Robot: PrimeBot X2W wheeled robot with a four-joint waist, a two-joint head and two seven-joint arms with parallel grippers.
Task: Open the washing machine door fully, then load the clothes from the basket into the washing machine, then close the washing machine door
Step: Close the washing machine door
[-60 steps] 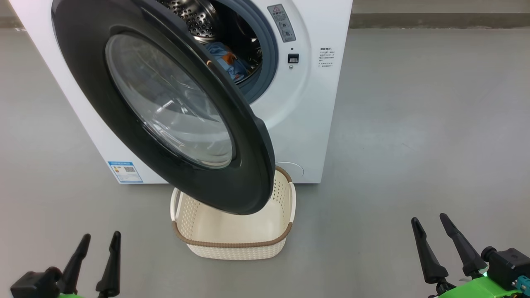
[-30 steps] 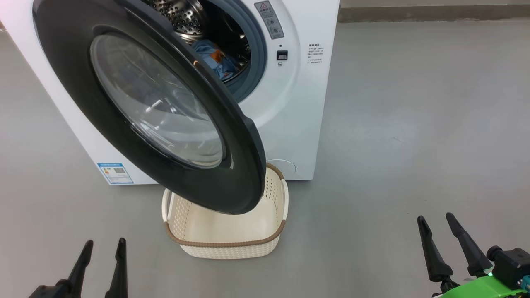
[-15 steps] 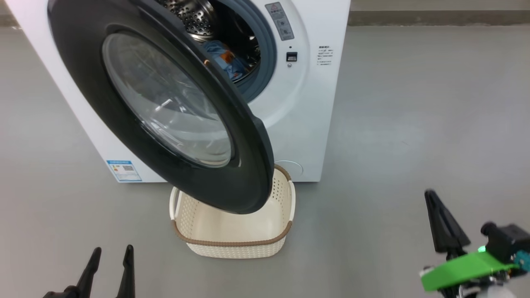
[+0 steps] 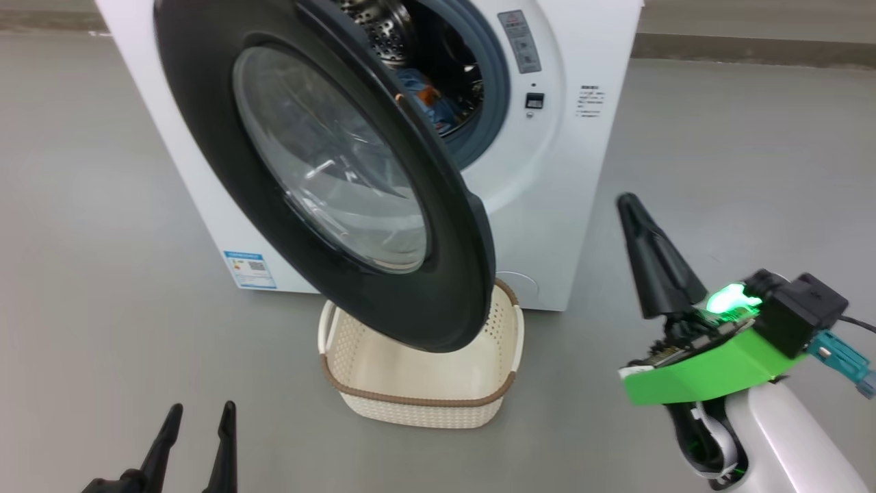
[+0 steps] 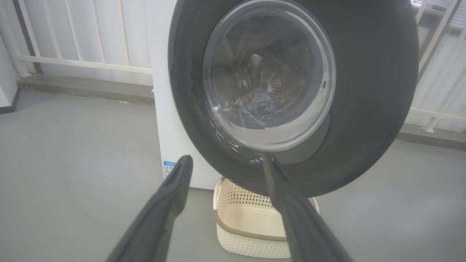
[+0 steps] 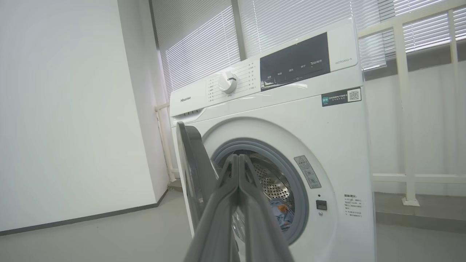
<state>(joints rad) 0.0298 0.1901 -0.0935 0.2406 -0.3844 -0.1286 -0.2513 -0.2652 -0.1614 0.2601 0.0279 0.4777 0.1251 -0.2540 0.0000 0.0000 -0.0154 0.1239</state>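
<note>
In the head view we see the washing machine [image 4: 561, 178] at twelve o'clock. Its door [image 4: 445, 301] is swung out toward us and hangs over the basket [image 4: 417, 413], which sits on the grey floor [image 4: 753, 137] at six o'clock, just in front of the cabinet. Past the door's edge, toward one o'clock, the clothes [image 4: 428, 96] lie in the steel drum [image 4: 373, 24] as a patch of blue and orange. The left gripper [image 4: 202, 407] rests at seven o'clock, its two fingers parted with nothing between them. The right gripper [image 4: 629, 205] rises at four o'clock, well apart from the door, its fingers pressed into one dark spike and clenched on nothing. A blue energy label [image 4: 250, 269] marks the cabinet's lower corner at nine o'clock. The left wrist view faces the door's outer side squarely. Here we see the clothes through the glass window [image 5: 269, 72] at the centre and the basket's perforated wall at six o'clock under the black rim. A white railing [image 5: 91, 36] stands at ten o'clock behind the machine. The right wrist view adds the machine's top, with the control panel [image 6: 295, 62] and dial [image 6: 228, 82] at twelve o'clock and window blinds [image 6: 204, 47] behind them. It also gives us the door edge-on at eight o'clock, the grey gasket [image 6: 262, 146] ringing the opening, and the clothes at five o'clock inside the drum, just right of the closed fingers.
</note>
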